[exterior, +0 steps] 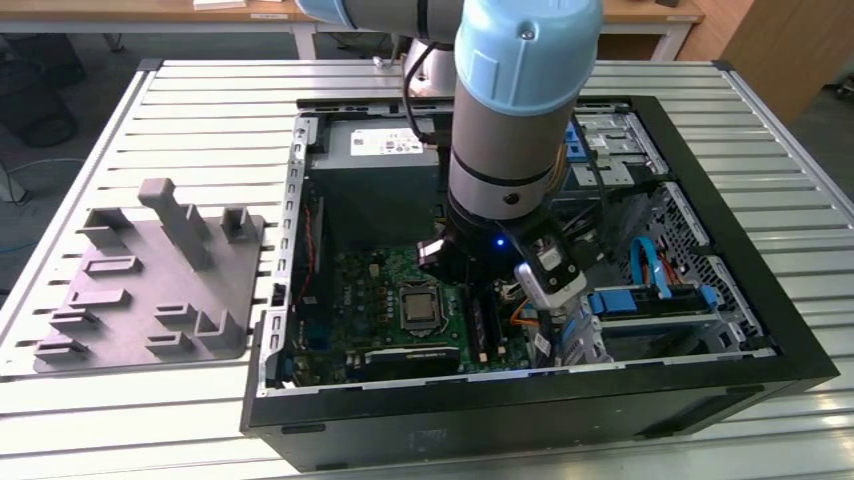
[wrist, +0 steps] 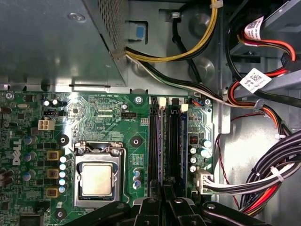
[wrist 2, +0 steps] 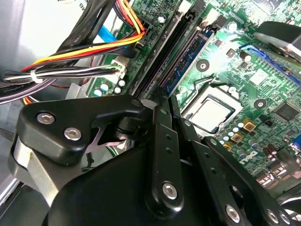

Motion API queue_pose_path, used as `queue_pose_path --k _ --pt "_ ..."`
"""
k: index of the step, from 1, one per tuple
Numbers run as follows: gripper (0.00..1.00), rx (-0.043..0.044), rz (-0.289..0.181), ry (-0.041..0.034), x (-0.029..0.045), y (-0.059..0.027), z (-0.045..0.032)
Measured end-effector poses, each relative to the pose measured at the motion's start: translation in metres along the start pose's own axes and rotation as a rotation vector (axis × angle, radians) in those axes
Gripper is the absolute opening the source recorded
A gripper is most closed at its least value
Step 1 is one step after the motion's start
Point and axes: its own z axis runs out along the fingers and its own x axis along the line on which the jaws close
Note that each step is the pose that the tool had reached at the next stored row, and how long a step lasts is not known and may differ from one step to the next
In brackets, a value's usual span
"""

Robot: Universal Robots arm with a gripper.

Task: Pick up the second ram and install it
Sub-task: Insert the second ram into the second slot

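Observation:
In the exterior view my arm [exterior: 514, 100] reaches down into the open computer case [exterior: 787, 330], over the motherboard [exterior: 380, 290]. In both wrist views the black gripper [wrist 2: 164, 101] [wrist: 164, 190] has its fingers drawn together just above the memory slots [wrist: 174, 141]. The second ram [wrist 2: 186, 59], a slim stick with chips on its side, runs out from between the fingertips. It lies along the slot nearest the processor [wrist 2: 209, 110]. Its near end is hidden by the fingers. The black slot [wrist 2: 162, 52] beside it looks dark.
A gray moulded tray [exterior: 147, 290] lies on the slatted table at the exterior view's left. Bundled cables [wrist 2: 84, 52] hang close beside the slots. The power supply [exterior: 380, 180] stands behind the board, and the drive bays [exterior: 667, 290] are at the exterior view's right.

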Motion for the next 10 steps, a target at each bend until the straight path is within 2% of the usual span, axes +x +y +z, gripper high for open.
queue_pose_path --k 10 --pt "0.14 0.0009 0.010 -0.0004 0.0001 -0.0002 0.0032"
